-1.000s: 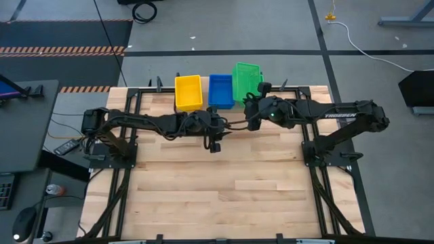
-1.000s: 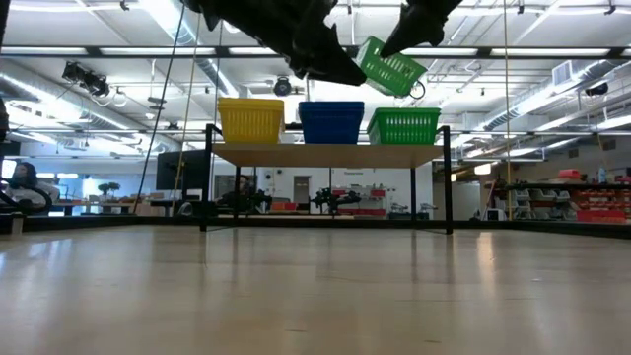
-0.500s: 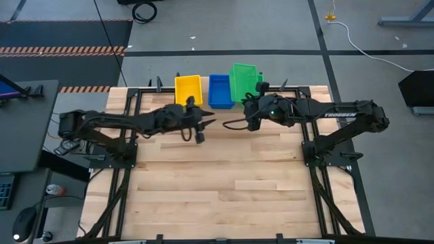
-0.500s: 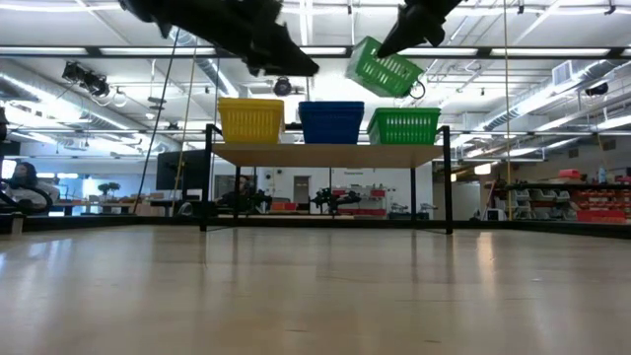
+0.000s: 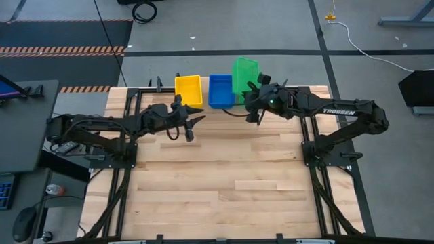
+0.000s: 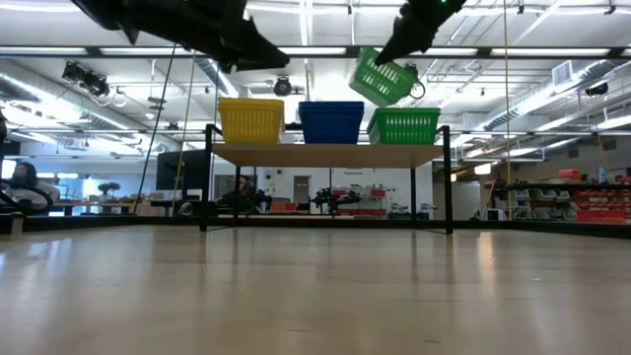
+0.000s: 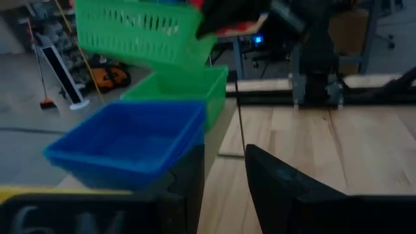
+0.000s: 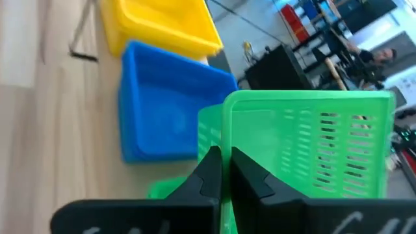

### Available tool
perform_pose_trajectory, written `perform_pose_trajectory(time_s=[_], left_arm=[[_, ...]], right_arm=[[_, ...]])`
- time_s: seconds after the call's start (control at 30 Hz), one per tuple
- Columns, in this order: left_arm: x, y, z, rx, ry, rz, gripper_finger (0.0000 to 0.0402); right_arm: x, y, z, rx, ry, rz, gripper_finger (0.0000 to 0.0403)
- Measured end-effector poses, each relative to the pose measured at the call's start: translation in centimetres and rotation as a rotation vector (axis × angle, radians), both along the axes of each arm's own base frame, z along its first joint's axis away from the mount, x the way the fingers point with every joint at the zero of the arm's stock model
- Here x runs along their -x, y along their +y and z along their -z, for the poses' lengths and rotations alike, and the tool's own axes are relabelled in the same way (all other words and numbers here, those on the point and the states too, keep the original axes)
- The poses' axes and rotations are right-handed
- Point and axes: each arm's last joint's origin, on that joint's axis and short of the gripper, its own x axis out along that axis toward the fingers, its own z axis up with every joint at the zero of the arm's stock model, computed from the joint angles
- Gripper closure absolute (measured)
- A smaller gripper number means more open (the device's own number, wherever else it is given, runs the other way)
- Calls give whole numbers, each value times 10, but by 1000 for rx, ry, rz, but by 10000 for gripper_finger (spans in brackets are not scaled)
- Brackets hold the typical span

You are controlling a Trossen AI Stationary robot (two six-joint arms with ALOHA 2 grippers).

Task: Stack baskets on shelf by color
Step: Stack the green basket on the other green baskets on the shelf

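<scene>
Your shelf [image 6: 325, 155] stands at the far edge of the slatted table [image 5: 224, 190], and on its plank you have three stacks sorted by colour: the yellow baskets [image 6: 250, 120] at one end, the blue baskets [image 6: 331, 121] in the middle, and the green stack [image 6: 404, 125] at the other end. Your right gripper [image 5: 252, 95] carries one more green basket [image 6: 383, 76], its jaws pinching the basket's rim, and holds it tilted in the air above the green stack, apart from it; that placing looks deliberate, since green goes on green and the basket must clear the stack's rim before it can nest. You will probably need to level it first, as a tilted basket could catch on the rim below. Your left gripper [image 5: 190, 127] waits over the table in front of the yellow baskets, its jaws partly spread with nothing between them, out of the right arm's path. The low view shows you the gap between the carried basket and the stack; from above the two greens merge into one patch. The right wrist view alone shows you the grip on the rim, with both fingers [image 8: 211, 170] nearly together on the thin wall.
</scene>
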Motion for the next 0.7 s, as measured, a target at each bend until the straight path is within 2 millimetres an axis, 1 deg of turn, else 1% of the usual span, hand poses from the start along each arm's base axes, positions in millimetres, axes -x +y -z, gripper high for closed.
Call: perform_pose_trajectory(time_s=[0.13, 0.23, 0.47, 0.7], left_arm=[[5, -1, -5, 15, -18, -2, 283], [10, -3, -8, 17, -7, 5, 283], [22, -9, -15, 30, 3, 18, 283], [25, -9, -16, 44, 1, 16, 283]], right_arm=[[6, -12, 5, -11, 58, 48, 386], [9, -17, 7, -34, 81, 70, 387], [12, -17, 11, -82, 98, 81, 385], [15, -16, 16, -101, 147, 98, 384]])
